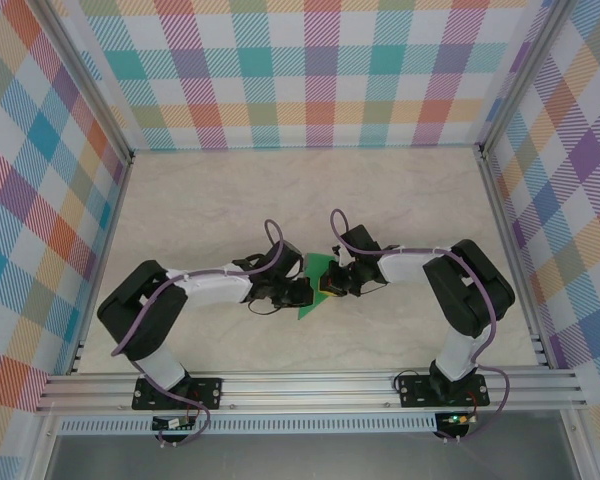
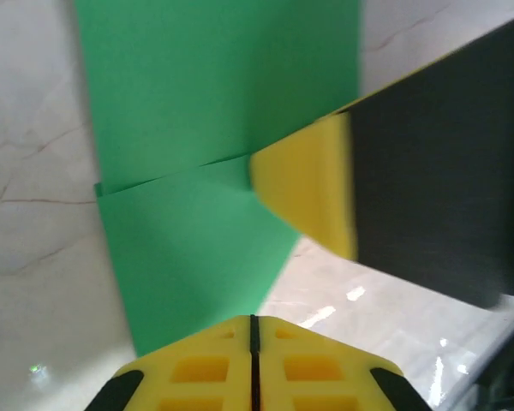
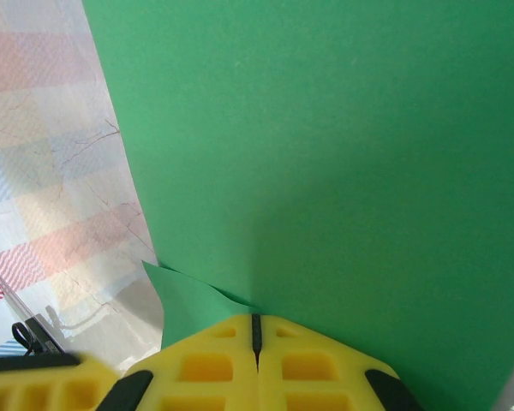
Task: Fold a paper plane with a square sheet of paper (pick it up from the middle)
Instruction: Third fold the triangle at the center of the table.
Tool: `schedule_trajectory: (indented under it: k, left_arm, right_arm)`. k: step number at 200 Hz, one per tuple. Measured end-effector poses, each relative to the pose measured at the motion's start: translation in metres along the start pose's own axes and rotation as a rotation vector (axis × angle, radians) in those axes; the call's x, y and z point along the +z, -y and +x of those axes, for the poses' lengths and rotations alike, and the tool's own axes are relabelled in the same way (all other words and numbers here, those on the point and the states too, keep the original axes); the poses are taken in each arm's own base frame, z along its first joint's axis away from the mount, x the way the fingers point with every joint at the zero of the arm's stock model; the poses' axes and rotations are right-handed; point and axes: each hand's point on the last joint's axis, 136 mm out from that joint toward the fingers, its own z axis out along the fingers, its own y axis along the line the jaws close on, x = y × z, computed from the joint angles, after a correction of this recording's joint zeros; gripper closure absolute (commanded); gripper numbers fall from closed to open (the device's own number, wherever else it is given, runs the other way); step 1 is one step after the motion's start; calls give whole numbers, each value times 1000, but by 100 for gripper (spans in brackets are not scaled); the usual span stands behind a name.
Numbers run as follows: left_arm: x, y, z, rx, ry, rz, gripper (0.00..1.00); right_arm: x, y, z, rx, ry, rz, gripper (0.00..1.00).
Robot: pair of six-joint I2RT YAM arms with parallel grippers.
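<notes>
Square sheet of paper [image 1: 314, 266] between left pincer [image 1: 302, 292] and right pincer [image 1: 328, 284] (both touching it).

square sheet of paper [image 2: 214, 128]: plain bright green | left gripper [image 2: 254, 342], right gripper [image 3: 255, 338]: yellow, black | table [image 1: 280, 200]: cream, veined | walls [image 1: 310, 70]: pastel plaid

Pale marble-patterned tabletop [image 1: 230, 190], boxed in on three sides by pastel plaid walls [image 1: 310, 70]; silver aluminium rail [image 1: 310, 385] along near edge. Bright, even light.
</notes>
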Motion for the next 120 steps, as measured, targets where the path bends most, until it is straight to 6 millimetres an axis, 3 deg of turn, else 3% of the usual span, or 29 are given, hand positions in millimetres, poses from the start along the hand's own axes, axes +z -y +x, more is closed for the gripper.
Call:
schedule_trajectory:
  k: [22,86,120]
  left_arm:
    - [8,-11,6,-1,-25,-32,94]
    - [7,-13,6,17,1,-18,95]
    - [7,-13,6,18,2,-17,95]
  right_arm:
    - [0,0,0,2,-1,1,97]
    - [-2,-1,-1,7,-5,10,96]
    - [-21,-16,0,-23,36,-18,97]
